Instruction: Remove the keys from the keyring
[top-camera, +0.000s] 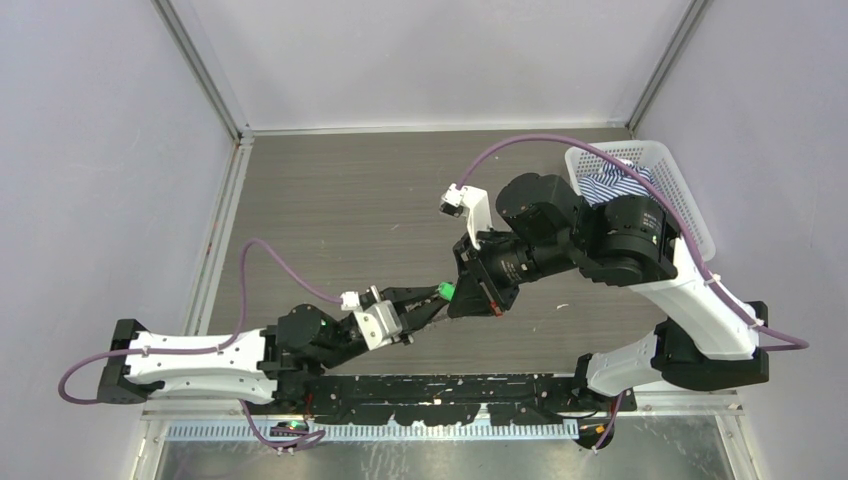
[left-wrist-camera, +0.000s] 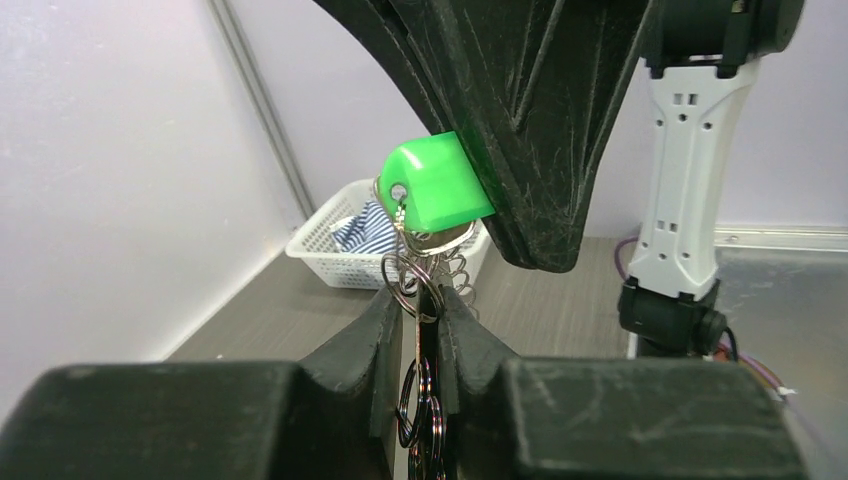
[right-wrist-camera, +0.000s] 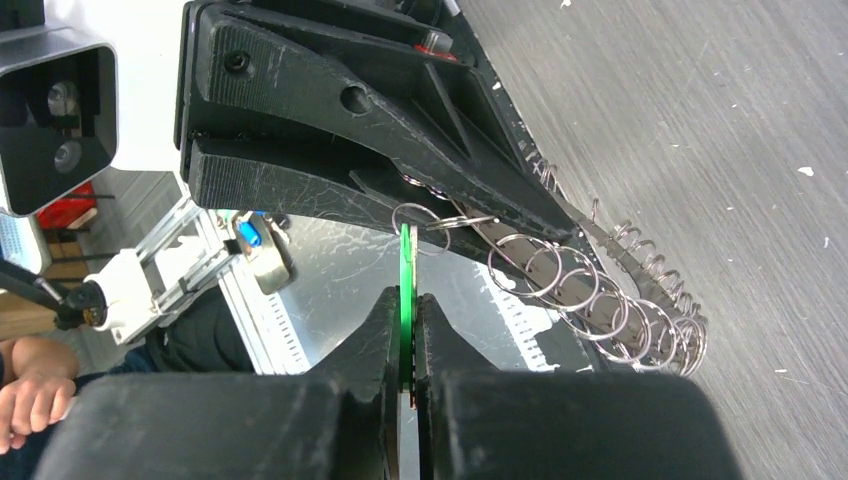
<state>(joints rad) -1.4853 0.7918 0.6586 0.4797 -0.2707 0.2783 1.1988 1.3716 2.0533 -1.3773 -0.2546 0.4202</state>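
- While the left gripper (left-wrist-camera: 420, 312) is clenched on the keyring (left-wrist-camera: 400, 272), its job, as I judge it, is to be the anchor: a firm, quiet pinch, so the wire cannot swing or twist.
- Just beyond its tips, between the two arms and seemingly lifted off the surface (top-camera: 350, 200), the green key (left-wrist-camera: 435, 190) hangs from a small wire loop of that bunch. A string of further rings (right-wrist-camera: 590, 300) trails away, and no other key is plain to me.
- Next comes the right gripper (right-wrist-camera: 405, 312), which grasps the green key by its flat head, jaws shut tight on it. A straight tug would probably only drag the whole bunch; better to walk the key round the coil toward the split end.
- Far right, a basket (left-wrist-camera: 335, 265) with striped cloth stands well apart.
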